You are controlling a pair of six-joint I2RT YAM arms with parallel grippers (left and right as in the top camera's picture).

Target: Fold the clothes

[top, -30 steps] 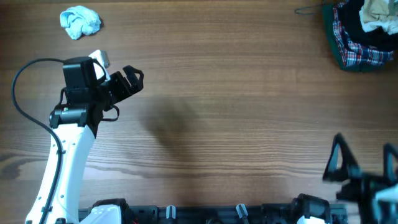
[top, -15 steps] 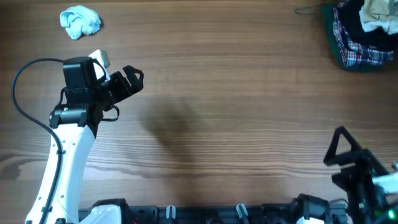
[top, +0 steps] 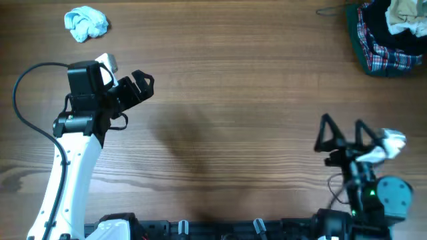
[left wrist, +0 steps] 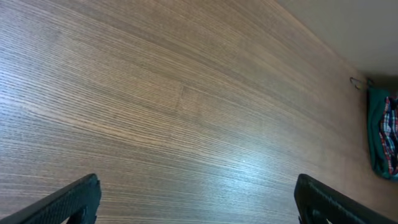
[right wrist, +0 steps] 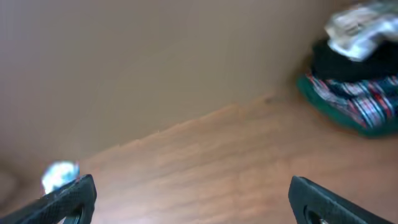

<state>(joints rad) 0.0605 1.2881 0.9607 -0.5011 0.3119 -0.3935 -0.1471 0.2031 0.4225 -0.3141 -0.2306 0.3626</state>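
A pile of clothes (top: 389, 33) lies at the table's far right corner: plaid cloth in a green wrap, black cloth and a cream piece on top. It also shows in the right wrist view (right wrist: 352, 81) and at the edge of the left wrist view (left wrist: 387, 134). A crumpled light-blue cloth (top: 86, 23) lies at the far left; it shows in the right wrist view (right wrist: 59, 175). My left gripper (top: 142, 85) is open and empty over bare wood at the left. My right gripper (top: 342, 133) is open and empty at the front right, far from the pile.
A thin wire hanger tip (top: 328, 11) lies on the wooden table (top: 253, 100) left of the clothes pile. The left arm's black cable (top: 23, 110) loops out at the left edge. The arm bases run along the front edge (top: 220, 230).
My right arm has come down from the front right corner and leftward, its open fingers now pointing toward the table's far side. The left arm has not moved.
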